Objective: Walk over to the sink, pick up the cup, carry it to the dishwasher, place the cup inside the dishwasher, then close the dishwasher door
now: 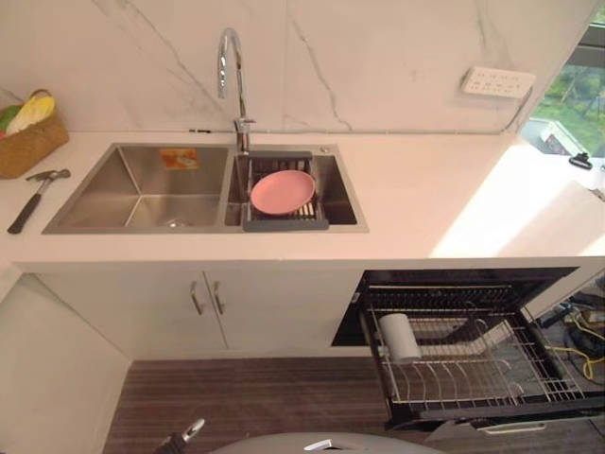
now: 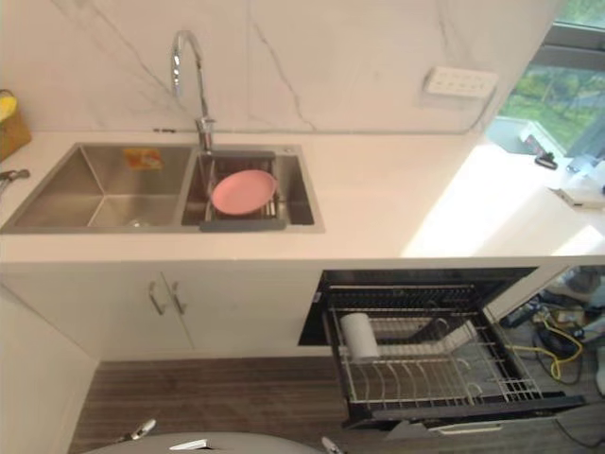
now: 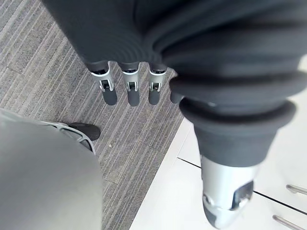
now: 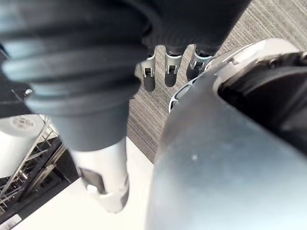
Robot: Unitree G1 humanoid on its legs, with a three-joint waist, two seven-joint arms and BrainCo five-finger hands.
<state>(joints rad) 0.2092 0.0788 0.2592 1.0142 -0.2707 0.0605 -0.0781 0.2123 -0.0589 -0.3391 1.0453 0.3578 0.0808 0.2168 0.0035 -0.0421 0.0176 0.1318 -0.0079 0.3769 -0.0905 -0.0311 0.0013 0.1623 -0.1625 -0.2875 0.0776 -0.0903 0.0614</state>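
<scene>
Nearest, down at the sides: left hand (image 3: 130, 91) hanging over the striped floor (image 1: 255, 397), fingers straight and loose, gripping nothing. Same for the right hand (image 4: 168, 67): fingers straight, relaxed, empty, hanging close by the open dishwasher (image 1: 454, 277).

Further out, low on the right: dishwasher open, its wire rack (image 1: 492, 374) drawn out over the floor. At the left side of that rack, 1 white cup (image 1: 400, 336), resting on the wires, well apart from both hands. Upright or tipped: cannot tell. Visible too past the right hand's fingers in the right wrist view.

Left of the dishwasher, under the sink: 2 white cabinet doors (image 1: 203, 303), shut, handles side by side where they meet.

Above these, white countertop (image 1: 416, 199), sunlit toward the right. Set into it, steel sink (image 1: 104, 189) with 2 basins. Across the right basin, a dark drain rack (image 1: 284, 224) bearing 1 pink plate (image 1: 283, 191).

On the counter left of the sink, a hammer (image 1: 36, 199), head toward the wall. Just behind it, at the view's edge, a woven basket (image 1: 28, 142) with something yellow and green inside.

At the back rim of the sink, between the basins, a curved chrome faucet (image 1: 230, 76).

Farthest: marble wall (image 1: 378, 57) with a white socket panel (image 1: 497, 82) at upper right, and a window (image 1: 567, 104) beyond the counter's right end.
</scene>
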